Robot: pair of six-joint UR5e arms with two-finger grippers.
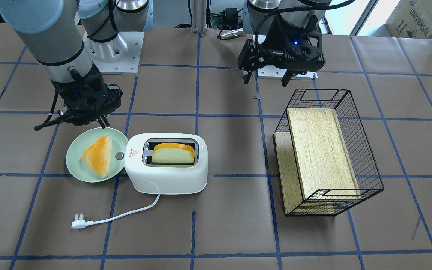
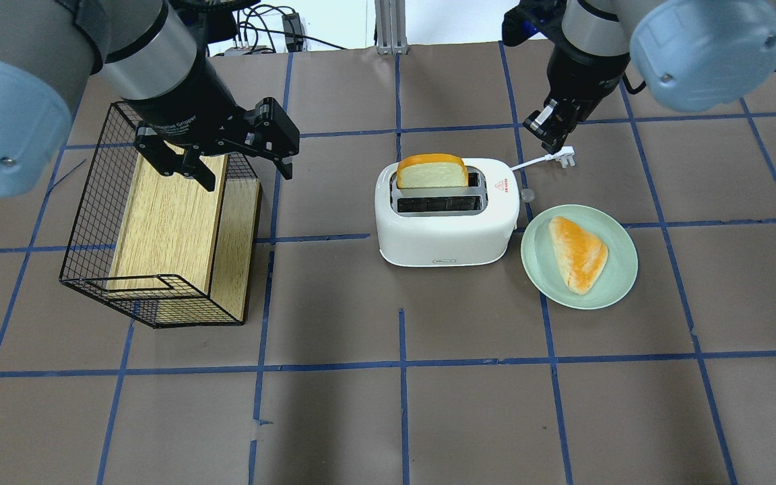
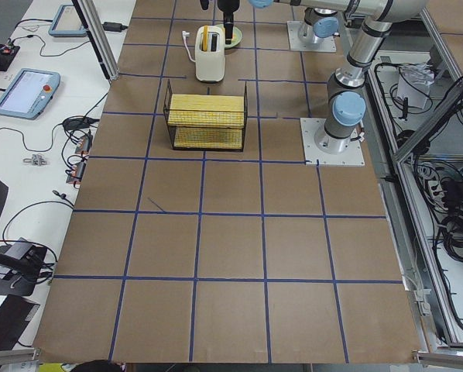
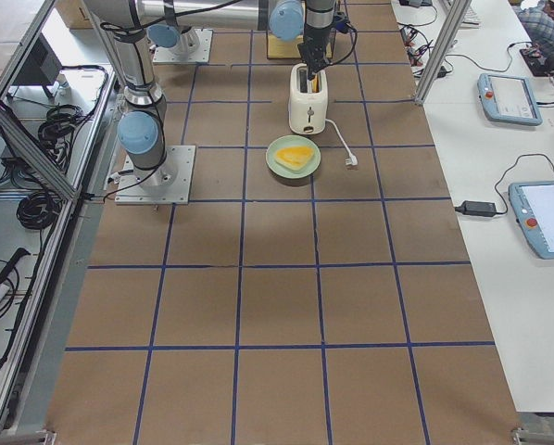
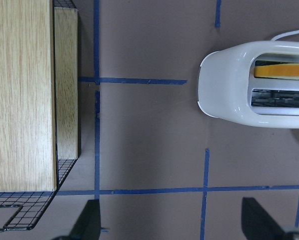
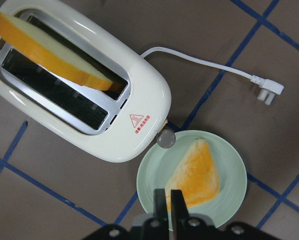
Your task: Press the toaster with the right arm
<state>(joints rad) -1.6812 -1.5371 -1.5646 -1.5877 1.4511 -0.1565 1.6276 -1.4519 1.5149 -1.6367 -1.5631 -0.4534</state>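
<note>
The white toaster [image 1: 167, 170] stands mid-table with a bread slice [image 1: 173, 153] upright in one slot. Its round grey lever knob [image 1: 119, 155] is at the end next to the plate. It also shows in the overhead view [image 2: 445, 232] and the right wrist view [image 6: 139, 95], with the knob [image 6: 165, 139] just beyond my fingertips. My right gripper [image 1: 102, 122] is shut and empty. It hangs above the plate's edge, close to the knob but apart from it [image 6: 168, 197]. My left gripper [image 2: 245, 174] is open and empty above the basket's end.
A pale green plate [image 1: 74, 165] with a triangular bread piece [image 1: 98, 155] touches the toaster's knob end. The white cord and plug [image 1: 78, 224] lie on the table beside the toaster. A wire basket [image 1: 368, 150] with two wooden boards stands upright under my left arm.
</note>
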